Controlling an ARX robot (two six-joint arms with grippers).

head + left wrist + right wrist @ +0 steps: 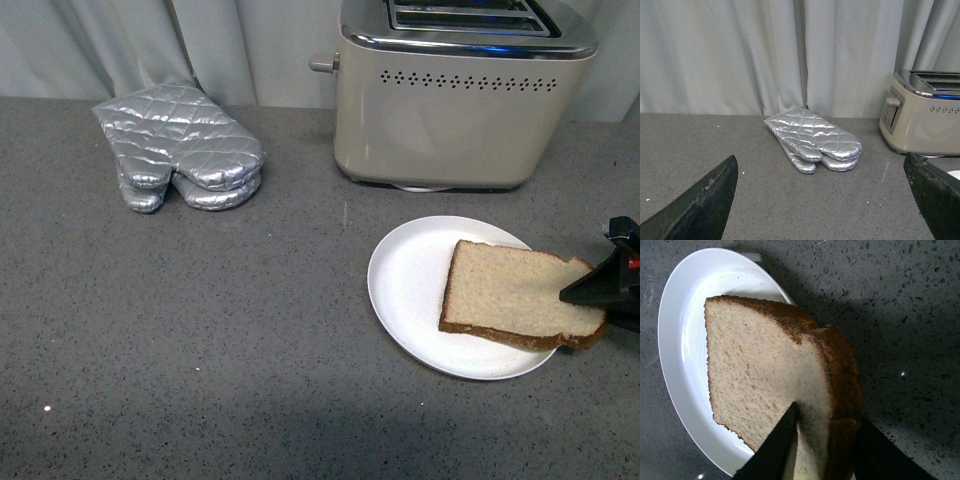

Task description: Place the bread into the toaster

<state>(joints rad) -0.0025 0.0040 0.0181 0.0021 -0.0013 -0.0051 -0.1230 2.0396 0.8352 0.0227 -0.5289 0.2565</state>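
At the right edge of the counter (200, 330), the right gripper (600, 288) reaches in low from the side, its 2 fingers (772, 450) clamped on the rounded crust end of the bread (505, 290). The slice lies on the white plate (410, 270), its held end jutting past the rim. The toaster (440, 120) stands just behind the plate. The left gripper (820, 160) hovers low over the counter, fingers spread wide, facing the silver oven mitts (815, 137).
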